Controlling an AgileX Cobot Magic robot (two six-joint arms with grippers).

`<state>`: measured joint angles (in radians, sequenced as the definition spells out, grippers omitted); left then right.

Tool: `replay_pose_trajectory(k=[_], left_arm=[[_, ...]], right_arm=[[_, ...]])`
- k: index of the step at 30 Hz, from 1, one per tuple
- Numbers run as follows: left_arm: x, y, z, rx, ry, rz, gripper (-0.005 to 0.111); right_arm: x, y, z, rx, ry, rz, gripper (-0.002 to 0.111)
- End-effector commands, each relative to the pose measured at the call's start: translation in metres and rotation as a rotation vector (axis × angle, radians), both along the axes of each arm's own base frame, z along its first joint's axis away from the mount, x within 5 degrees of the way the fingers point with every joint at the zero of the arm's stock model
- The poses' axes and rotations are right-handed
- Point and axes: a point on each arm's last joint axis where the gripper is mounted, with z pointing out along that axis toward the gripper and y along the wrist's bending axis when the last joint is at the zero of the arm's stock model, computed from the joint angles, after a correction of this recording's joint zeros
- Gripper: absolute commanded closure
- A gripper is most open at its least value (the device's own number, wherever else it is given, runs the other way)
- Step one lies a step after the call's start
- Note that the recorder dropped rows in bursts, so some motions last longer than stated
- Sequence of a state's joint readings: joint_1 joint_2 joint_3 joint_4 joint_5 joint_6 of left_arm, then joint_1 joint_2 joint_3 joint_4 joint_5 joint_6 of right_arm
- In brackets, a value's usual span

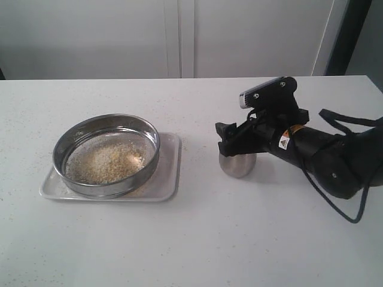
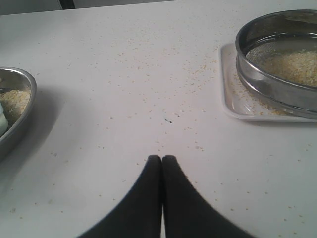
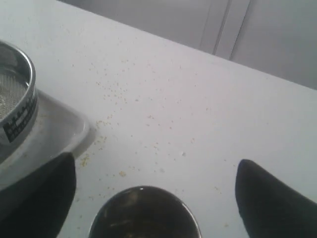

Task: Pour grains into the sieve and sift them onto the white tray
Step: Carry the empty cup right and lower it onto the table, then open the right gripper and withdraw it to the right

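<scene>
Flanking the cup (image 1: 237, 164), right fingers (image 3: 270, 196) spread, sieve (image 1: 103, 188) well apart; left fingers (image 2: 143, 198) pressed together.

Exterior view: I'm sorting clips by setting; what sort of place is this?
Probably a lab test bench: plain white table, blank wall panels behind, a robot arm beside the sieve and white tray.
</scene>
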<state>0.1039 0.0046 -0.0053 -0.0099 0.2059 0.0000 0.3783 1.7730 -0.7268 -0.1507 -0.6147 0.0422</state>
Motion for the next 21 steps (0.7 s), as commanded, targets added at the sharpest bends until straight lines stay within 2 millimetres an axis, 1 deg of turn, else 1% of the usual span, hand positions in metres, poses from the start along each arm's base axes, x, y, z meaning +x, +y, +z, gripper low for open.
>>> replay_pose_trajectory(k=[1, 4, 5, 7, 9, 11, 13, 17, 21], left_arm=[[0.000, -0.001, -0.001, -0.010, -0.005, -0.008, 0.107], [0.000, -0.001, -0.001, -0.010, -0.005, -0.008, 0.107], [0.000, -0.001, -0.001, -0.010, -0.005, -0.008, 0.107], [0.000, -0.001, -0.001, -0.010, -0.005, -0.008, 0.107], [0.000, -0.001, -0.001, -0.010, -0.005, -0.008, 0.107], [0.000, -0.001, -0.001, -0.010, -0.005, -0.008, 0.107], [0.000, -0.001, -0.001, -0.010, -0.005, -0.008, 0.107], [0.000, -0.001, -0.001, -0.010, -0.005, -0.008, 0.107], [0.000, -0.001, -0.001, -0.010, -0.005, -0.008, 0.107]], right_arm=[[-0.005, -0.006, 0.015, 0.012, 0.031, -0.025, 0.037], [-0.010, -0.009, 0.021, -0.018, 0.069, -0.032, 0.052], [-0.012, -0.010, 0.024, -0.036, 0.085, -0.031, 0.060], [-0.017, -0.013, 0.029, -0.066, 0.114, -0.033, 0.071], [-0.024, -0.017, 0.034, -0.109, 0.166, -0.043, 0.086], [-0.030, -0.021, 0.039, -0.173, 0.197, -0.036, 0.098], [-0.037, -0.025, 0.043, -0.228, 0.226, -0.030, 0.107], [-0.047, -0.031, 0.055, -0.252, 0.260, -0.045, 0.108], [-0.050, -0.035, 0.062, -0.284, 0.314, -0.060, 0.108]])
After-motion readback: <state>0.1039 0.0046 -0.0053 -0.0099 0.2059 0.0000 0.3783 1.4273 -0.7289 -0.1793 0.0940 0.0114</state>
